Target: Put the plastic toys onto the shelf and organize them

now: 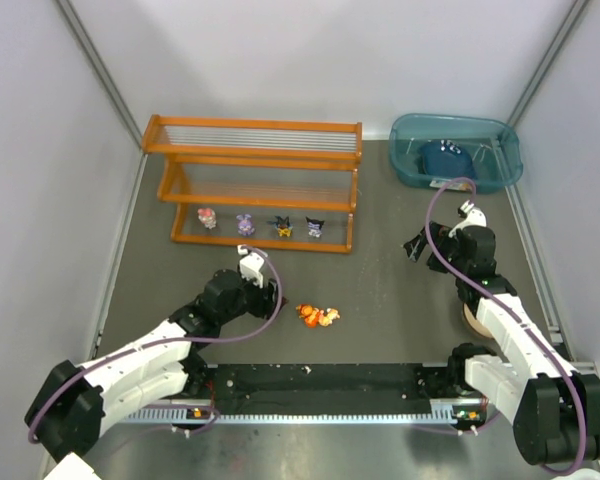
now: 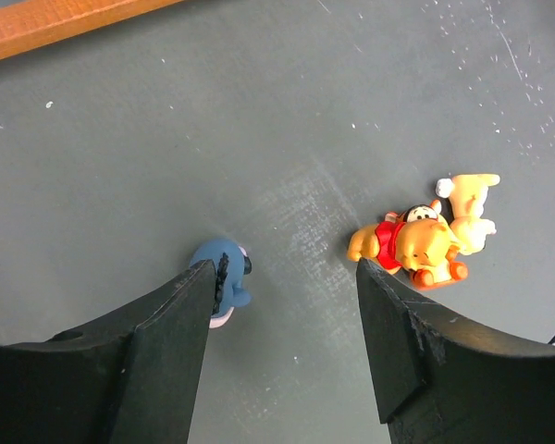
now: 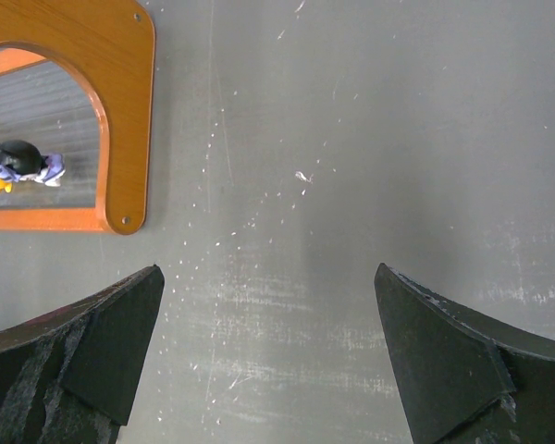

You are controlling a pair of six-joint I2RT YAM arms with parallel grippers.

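The orange shelf (image 1: 252, 152) stands at the back left. Several small toys stand on its bottom tier: pink (image 1: 208, 217), purple (image 1: 245, 224), black-and-yellow (image 1: 281, 227) and black-and-purple (image 1: 314, 227). A cluster of orange-yellow toys (image 1: 318, 316) lies on the table; it also shows in the left wrist view (image 2: 421, 242). My left gripper (image 1: 252, 272) is open just above the table (image 2: 282, 277). A small blue toy (image 2: 227, 277) lies at its left fingertip (image 2: 190, 305), partly hidden by it. My right gripper (image 1: 417, 245) is open and empty over bare table (image 3: 268, 305).
A teal bin (image 1: 500, 170) with a dark blue item (image 1: 445, 158) stands at the back right. A round tan object (image 1: 472, 318) lies under my right arm. The shelf's end panel (image 3: 125, 111) and two toys (image 3: 18, 165) show in the right wrist view.
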